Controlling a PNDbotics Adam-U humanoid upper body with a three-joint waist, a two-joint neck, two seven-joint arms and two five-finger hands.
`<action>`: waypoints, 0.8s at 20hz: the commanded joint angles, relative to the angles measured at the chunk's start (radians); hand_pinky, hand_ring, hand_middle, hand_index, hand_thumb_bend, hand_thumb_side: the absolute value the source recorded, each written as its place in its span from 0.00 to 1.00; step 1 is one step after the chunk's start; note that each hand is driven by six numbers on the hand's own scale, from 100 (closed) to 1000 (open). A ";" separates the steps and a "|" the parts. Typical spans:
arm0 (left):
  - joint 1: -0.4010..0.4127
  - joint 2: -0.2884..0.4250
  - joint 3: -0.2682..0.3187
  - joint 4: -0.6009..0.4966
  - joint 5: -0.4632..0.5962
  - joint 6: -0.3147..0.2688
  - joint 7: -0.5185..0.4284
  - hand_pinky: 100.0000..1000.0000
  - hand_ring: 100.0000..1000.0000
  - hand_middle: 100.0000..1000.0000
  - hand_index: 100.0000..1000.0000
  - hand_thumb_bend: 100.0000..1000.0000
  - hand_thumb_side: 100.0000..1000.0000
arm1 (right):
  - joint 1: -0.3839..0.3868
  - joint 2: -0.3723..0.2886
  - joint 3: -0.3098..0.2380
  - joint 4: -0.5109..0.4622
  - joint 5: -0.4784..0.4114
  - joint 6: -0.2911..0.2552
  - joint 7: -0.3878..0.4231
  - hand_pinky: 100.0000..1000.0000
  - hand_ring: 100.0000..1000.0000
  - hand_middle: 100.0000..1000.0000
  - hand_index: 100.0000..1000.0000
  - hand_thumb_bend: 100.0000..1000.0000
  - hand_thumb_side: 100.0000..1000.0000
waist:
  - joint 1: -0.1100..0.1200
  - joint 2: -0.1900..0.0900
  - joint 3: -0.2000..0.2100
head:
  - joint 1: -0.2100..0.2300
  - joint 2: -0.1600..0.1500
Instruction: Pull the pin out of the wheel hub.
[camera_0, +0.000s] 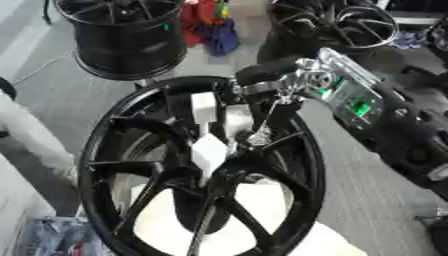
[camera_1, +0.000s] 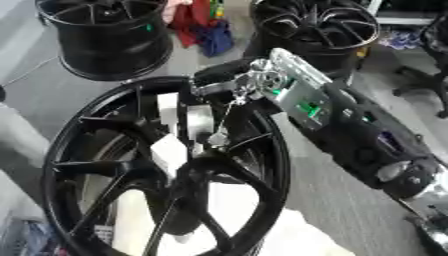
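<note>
Wheel: a big black wheel is lying near the middle.
Right hand: the right hand is reaching into its hub.
Fingers: cannot tell if they are holding anything.

Soft, even daylight with faint shadows; both views are slightly blurred, with pale glare on the grey floor.
</note>
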 joint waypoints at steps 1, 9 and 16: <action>-0.010 0.025 0.001 -0.010 -0.002 -0.002 -0.002 0.59 0.65 0.69 0.76 0.29 0.27 | -0.031 -0.045 -0.029 -0.058 -0.037 0.025 0.000 0.32 0.33 0.42 0.59 0.00 0.00 | 0.004 -0.014 -0.002 | -0.004 0.005; -0.009 0.032 0.001 -0.008 -0.001 -0.002 -0.002 0.59 0.65 0.69 0.76 0.29 0.27 | -0.063 -0.103 -0.090 -0.153 -0.102 0.075 -0.012 0.31 0.32 0.41 0.58 0.00 0.00 | -0.001 -0.020 -0.011 | -0.005 0.005; -0.007 0.038 0.005 -0.009 -0.002 -0.001 0.002 0.59 0.65 0.69 0.76 0.29 0.27 | -0.034 -0.184 -0.164 -0.215 -0.161 0.115 -0.069 0.32 0.32 0.41 0.59 0.00 0.00 | -0.004 -0.024 -0.024 | 0.004 0.005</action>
